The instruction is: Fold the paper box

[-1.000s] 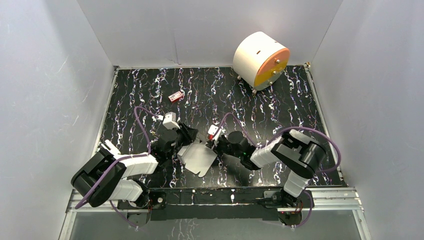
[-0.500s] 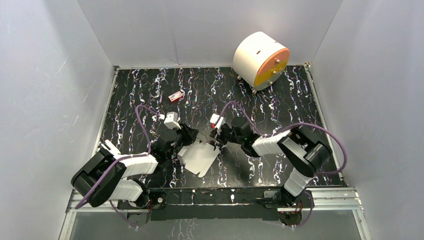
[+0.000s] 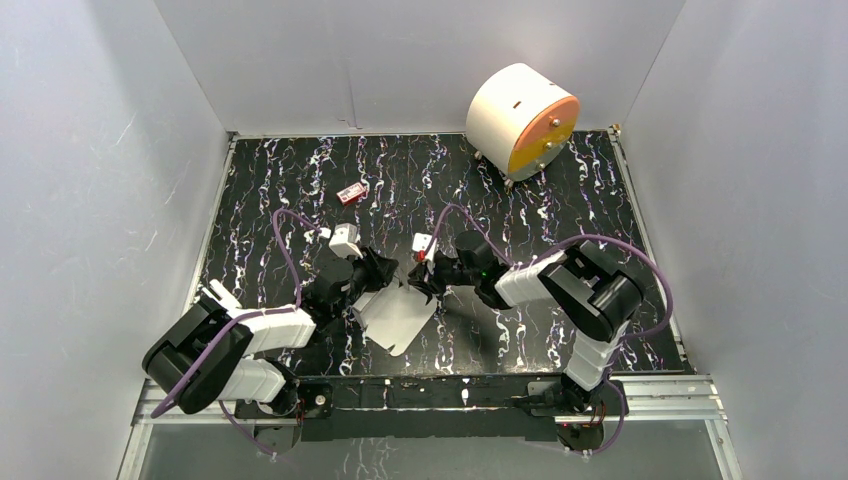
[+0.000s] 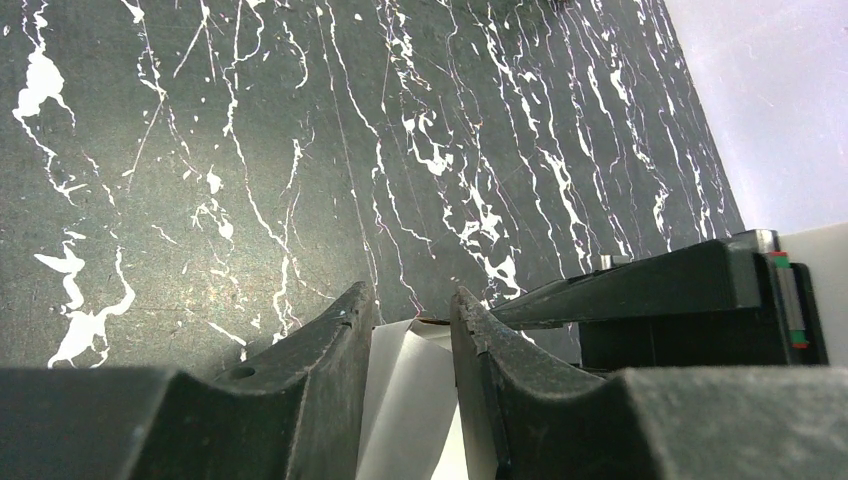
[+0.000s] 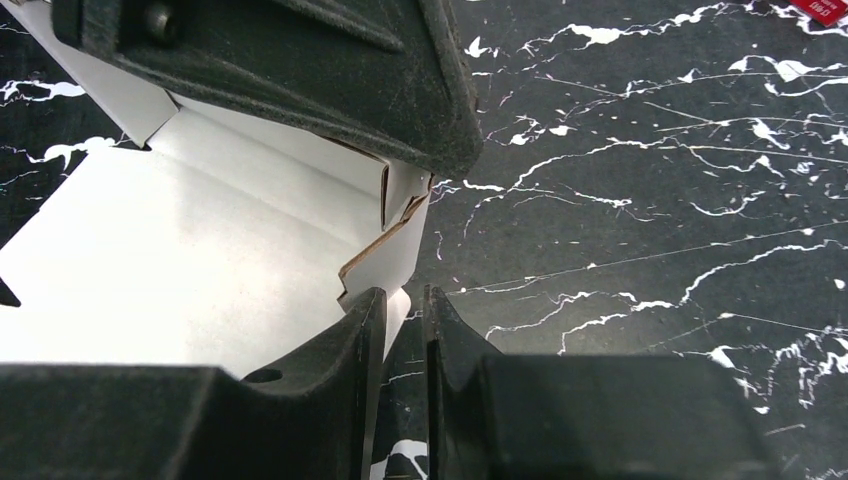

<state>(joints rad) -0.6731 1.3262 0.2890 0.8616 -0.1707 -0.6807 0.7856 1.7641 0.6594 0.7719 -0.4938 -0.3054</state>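
Black marble table point(image 3: 560, 200), paper box point(image 3: 398, 318) — left pincer point(image 4: 412, 302) grasping its flap, right pincer point(image 5: 405, 296) narrowly parted, empty.

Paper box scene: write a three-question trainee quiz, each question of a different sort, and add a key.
1. True or false: the paper box is already folded into a closed box.
2. Where does the white cylinder stand? A) far right corner of the table B) near left corner C) between the two arms
3. Fill in: in the left wrist view, the box shows between the left gripper's two ___.
Key: 1 false, it is a mostly open sheet; 2 A; 3 fingers.
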